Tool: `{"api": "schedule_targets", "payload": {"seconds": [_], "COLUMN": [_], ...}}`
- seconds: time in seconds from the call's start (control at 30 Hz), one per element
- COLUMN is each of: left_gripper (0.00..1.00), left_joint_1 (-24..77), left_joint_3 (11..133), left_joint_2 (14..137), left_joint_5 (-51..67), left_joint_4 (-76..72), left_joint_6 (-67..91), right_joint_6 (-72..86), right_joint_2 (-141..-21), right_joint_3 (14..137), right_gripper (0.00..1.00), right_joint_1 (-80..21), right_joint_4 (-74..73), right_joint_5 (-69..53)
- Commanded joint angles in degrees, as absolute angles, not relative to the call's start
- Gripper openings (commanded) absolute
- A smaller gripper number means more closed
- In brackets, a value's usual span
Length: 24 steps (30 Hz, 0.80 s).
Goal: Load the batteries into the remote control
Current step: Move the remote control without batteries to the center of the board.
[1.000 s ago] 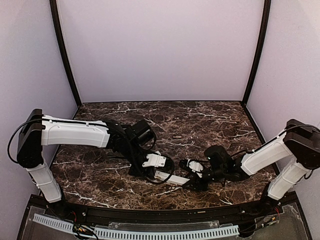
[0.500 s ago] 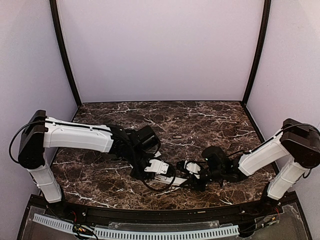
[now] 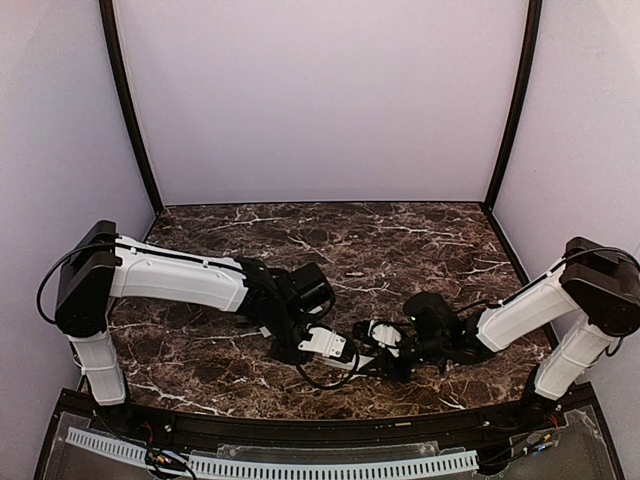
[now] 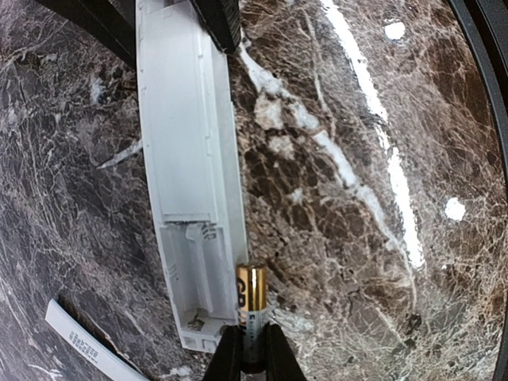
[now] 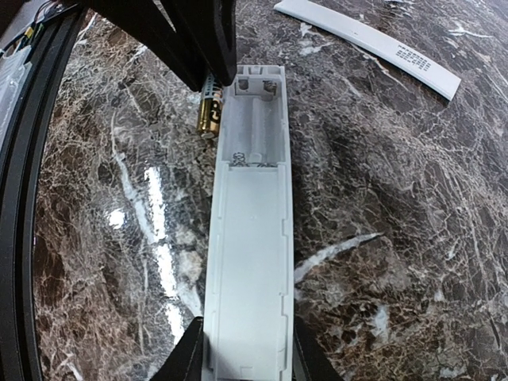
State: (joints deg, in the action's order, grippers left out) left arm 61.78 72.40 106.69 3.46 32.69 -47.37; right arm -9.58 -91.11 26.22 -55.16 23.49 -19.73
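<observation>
Dark marble table point(image 3: 430, 240), near edge, between the arms: a battery point(image 4: 251, 295) poised at the open bay of the remote control point(image 4: 186, 151).

My left fingers point(image 4: 228, 361) pinch the battery by its rear end. It runs parallel to the remote control's long axis but sits just outside the empty bay, against the white side rim. My right fingers point(image 5: 190, 361) clamp the opposite, closed end, holding the remote control flat on the table. By my reckoning, the left arm is the one to act, with a small sideways shift over the bay, then down. A thin white strip point(image 4: 87, 345) lies loose nearby.
</observation>
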Motion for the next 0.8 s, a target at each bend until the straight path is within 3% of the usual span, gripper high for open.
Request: {"api": "schedule_targets", "payload": {"seconds": [0.0, 0.3, 0.7, 0.73, 0.77], "left_gripper": [0.04, 0.04, 0.03, 0.03, 0.04], "left_joint_1": [61.7, 61.7, 61.1, 61.1, 61.1], "left_joint_3": [74.6, 74.2, 74.4, 74.4, 74.4], "left_joint_2": [106.8, 104.8, 101.8, 101.8, 101.9], "left_joint_5": [0.8, -0.8, 1.9, 2.0, 2.2], "left_joint_4": [32.7, 32.0, 30.1, 29.8, 29.8], "left_joint_6": [-47.2, -47.2, -47.1, -47.2, -47.2], "right_joint_6": [-9.6, -9.4, -9.2, -9.2, -9.1], "right_joint_2": [-91.7, -91.7, -92.0, -91.9, -91.7], "right_joint_3": [26.8, 26.9, 26.9, 26.9, 26.8], "right_gripper": [0.06, 0.0, 0.0, 0.01, 0.11], "right_joint_1": [-56.2, -56.3, -56.3, -56.3, -56.3], "right_joint_4": [24.2, 24.0, 24.2, 24.3, 24.3], "right_joint_5": [-20.5, -20.2, -20.7, -20.7, -20.8]}}
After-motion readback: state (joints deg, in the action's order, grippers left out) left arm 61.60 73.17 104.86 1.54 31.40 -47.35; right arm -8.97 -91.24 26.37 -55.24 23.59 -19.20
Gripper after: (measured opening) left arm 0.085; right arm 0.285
